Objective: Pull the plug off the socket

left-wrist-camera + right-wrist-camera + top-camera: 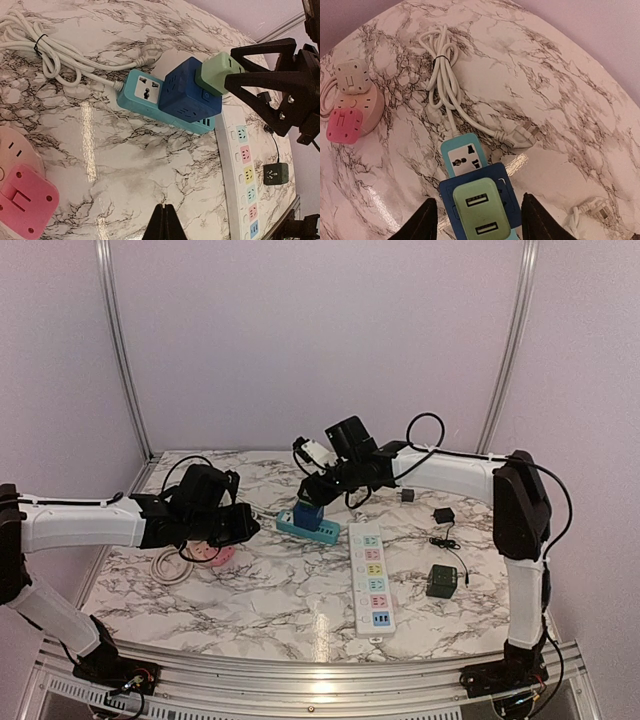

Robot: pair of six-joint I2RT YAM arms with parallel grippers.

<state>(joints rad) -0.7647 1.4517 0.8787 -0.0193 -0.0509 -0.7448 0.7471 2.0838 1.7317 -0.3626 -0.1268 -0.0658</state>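
Right claw [476, 199] straddles the green plug [216, 72] on the blue adapter [187, 95], jaws open, apparently not yet touching: placed to grip it. Left claw [161, 212] closed, standing clear.

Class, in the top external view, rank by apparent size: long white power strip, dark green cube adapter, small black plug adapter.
Long white power strip
Dark green cube adapter
Small black plug adapter, farther back yet clearly smallest
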